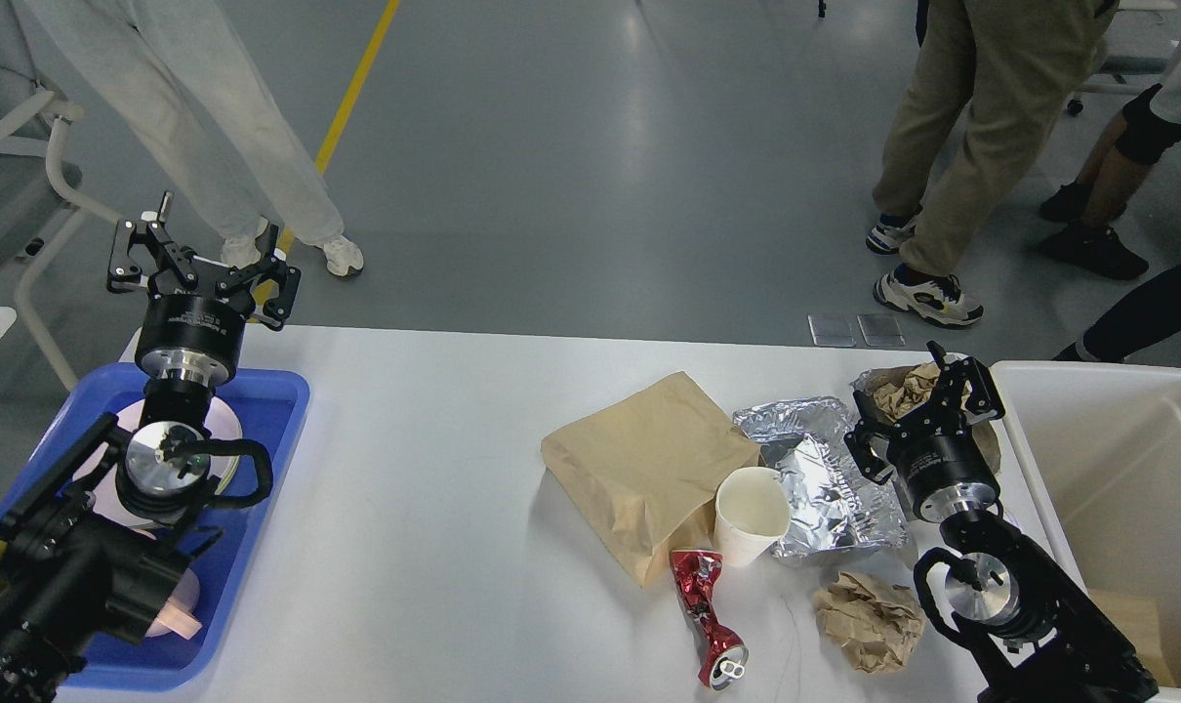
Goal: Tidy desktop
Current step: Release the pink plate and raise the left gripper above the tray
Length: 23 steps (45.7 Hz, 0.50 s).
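Currently our left gripper [203,262] hangs above the blue tray [268,410], fingers spread wide, holding nothing. Our right gripper [927,400] sits open beside the crumpled foil [825,478]. The desktop [425,508] lies below, littered at right.

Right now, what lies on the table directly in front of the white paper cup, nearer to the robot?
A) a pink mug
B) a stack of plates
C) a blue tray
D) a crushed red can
D: the crushed red can lies on the table just below the white paper cup in the head view, so nearer to the robot.
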Motion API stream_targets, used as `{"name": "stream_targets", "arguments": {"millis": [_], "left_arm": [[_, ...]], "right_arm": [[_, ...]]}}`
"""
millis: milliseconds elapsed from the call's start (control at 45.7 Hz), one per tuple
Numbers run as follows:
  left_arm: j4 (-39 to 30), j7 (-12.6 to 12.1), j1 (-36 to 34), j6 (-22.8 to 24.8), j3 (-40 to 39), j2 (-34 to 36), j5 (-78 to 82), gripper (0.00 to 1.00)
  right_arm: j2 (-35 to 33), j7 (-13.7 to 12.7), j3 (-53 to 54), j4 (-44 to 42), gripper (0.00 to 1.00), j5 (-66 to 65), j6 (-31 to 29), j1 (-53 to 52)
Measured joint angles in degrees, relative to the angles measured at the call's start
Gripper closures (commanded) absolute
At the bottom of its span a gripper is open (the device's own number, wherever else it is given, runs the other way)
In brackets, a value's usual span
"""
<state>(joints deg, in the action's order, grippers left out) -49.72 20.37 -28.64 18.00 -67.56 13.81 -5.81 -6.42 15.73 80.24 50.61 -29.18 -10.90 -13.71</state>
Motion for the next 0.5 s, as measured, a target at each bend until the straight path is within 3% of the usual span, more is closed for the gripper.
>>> {"name": "stream_targets", "arguments": {"millis": [219, 503], "left_arm": [[-2.9, 0.8, 6.7, 0.2, -9.3, -8.2, 5.2, 0.04], [-2.2, -0.1, 6.1, 2.3, -9.7, -8.5, 5.3, 0.04]], "right_arm": [[0.0, 0.0, 0.0, 0.0, 0.0, 0.0, 0.0, 0.0], [0.0, 0.0, 0.0, 0.0, 0.0, 0.0, 0.0, 0.0]]}}
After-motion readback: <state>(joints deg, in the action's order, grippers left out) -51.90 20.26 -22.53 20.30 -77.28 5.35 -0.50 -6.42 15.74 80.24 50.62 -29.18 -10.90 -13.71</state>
